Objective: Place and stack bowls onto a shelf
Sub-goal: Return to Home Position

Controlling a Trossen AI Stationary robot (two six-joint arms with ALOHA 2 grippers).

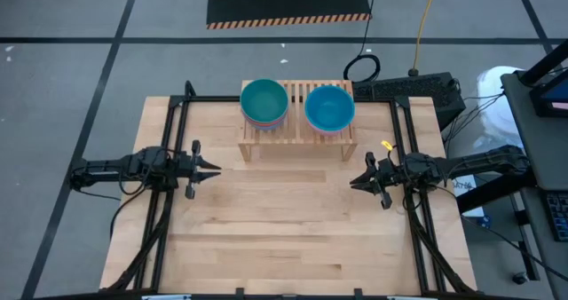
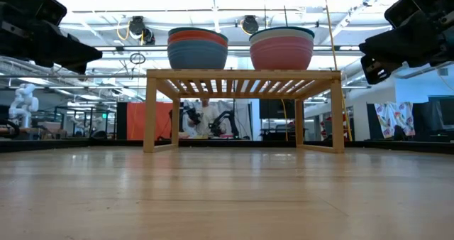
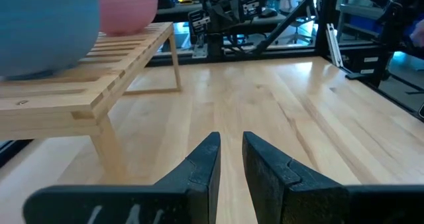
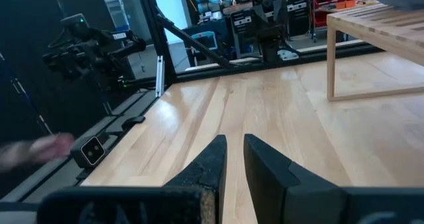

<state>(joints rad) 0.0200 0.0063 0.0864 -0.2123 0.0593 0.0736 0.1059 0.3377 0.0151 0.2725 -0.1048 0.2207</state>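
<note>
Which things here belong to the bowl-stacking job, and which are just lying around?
Job: teal-topped stack of round plastic bowls; blue-topped stack of round plastic bowls; light-wood slatted shelf; left gripper; right gripper.
Lying about: coiled black cable; hazard-striped black mat.

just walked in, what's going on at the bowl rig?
Nothing is being handled right now. The small round plastic bowls sit on the low light-wood slatted shelf in two stacks, one topped by a teal green bowl, the other by a blue bowl. The left gripper and right gripper hang empty over the wooden table, one at each side in front of the shelf, fingers slightly apart.
</note>
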